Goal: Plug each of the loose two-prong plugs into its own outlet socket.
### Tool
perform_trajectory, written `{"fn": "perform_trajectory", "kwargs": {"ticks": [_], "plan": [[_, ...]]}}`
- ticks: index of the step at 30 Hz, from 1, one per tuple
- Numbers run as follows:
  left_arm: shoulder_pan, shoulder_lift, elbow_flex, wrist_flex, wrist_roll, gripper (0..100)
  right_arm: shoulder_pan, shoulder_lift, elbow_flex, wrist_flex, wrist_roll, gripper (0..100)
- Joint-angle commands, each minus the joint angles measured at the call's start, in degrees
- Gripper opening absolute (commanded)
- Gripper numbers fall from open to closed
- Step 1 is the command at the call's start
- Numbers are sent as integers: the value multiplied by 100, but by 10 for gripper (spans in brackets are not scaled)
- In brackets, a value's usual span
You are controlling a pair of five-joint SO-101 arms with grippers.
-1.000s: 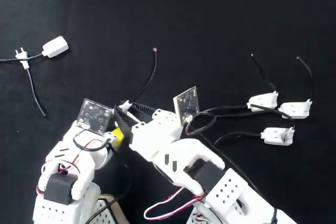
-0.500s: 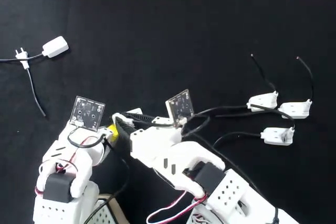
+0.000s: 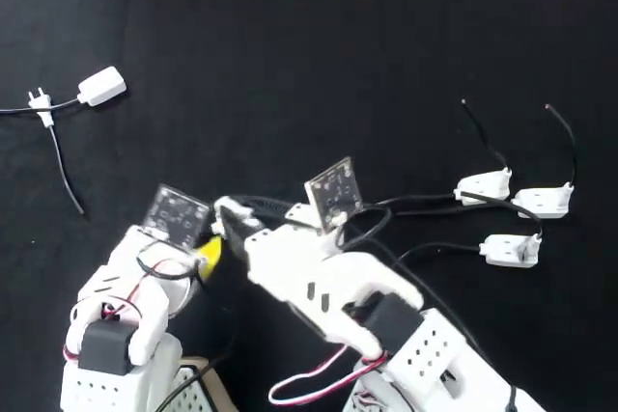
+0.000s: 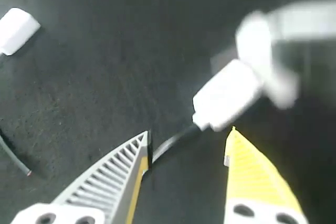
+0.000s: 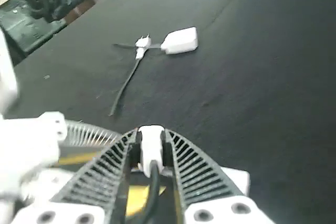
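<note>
Near front of black counter [image 3: 386, 45], between my arms: right claw [image 5: 151, 134] clamped on white two-prong plug [image 5: 151, 148], black cord [image 5: 152, 184] trailing back. My left claw [image 4: 188, 132] apart, just beside. Risk: cord catches left claw, twists plug; white outlet socket [image 3: 101, 86] close by.

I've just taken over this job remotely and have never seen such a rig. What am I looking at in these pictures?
Two white robot arms stand side by side at a black table. One picture looks down from a fixed camera; the other two come from cameras on each arm's wrist. The right pincer is shut on a white plug. The left pincer is open, a white connector just ahead. Far left lie a white socket and loose plug; at right, three more white connectors with cords.
</note>
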Motion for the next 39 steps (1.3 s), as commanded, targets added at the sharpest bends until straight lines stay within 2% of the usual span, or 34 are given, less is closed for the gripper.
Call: {"fn": "perform_trajectory", "kwargs": {"ticks": [1, 5, 8, 12, 19, 24, 31, 39], "plan": [[-84, 0, -312, 343, -703, 238, 404, 84, -734, 431, 316, 11], [-971, -9, -321, 70, -624, 238, 607, 971, -1297, 941, 598, 11], [-1613, -9, -207, -325, -273, 238, 615, 2097, -1560, 835, 730, 11], [-2088, -9, 31, -492, -176, 238, 624, 3521, -2185, 712, 809, 11], [-2879, 0, 488, -510, -202, 238, 844, 5147, -3336, 1345, 809, 11], [-2905, 0, 708, -510, -598, 238, 862, 5780, -3890, 1829, 791, 11], [-2897, 0, 752, -510, -633, 238, 870, 6519, -4242, 1811, 791, 11], [-2897, 0, 760, -510, -633, 238, 1046, 6615, -4233, 1591, 791, 11]]}}
